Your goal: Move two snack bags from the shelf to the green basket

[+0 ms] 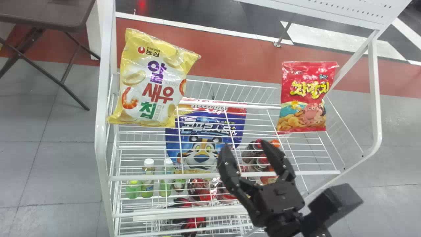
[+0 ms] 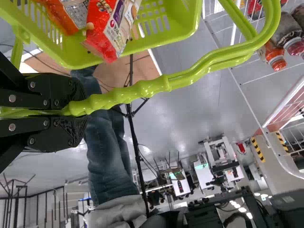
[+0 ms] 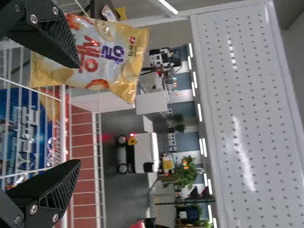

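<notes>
While L pincer (image 2: 78, 110) grips basket handle (image 2: 166, 84), R pincer (image 1: 245, 144) gapes open nr shelf (image 1: 101, 131).

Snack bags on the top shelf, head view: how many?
2. The yellow bag stands at the top shelf's left end, the red bag toward its right end. Probably none hidden.

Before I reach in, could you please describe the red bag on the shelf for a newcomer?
On the white rack, find the top shelf. Near its right end in the head view is the red bag. Its red wrapper and smaller size set it apart from the yellow bag.
</notes>
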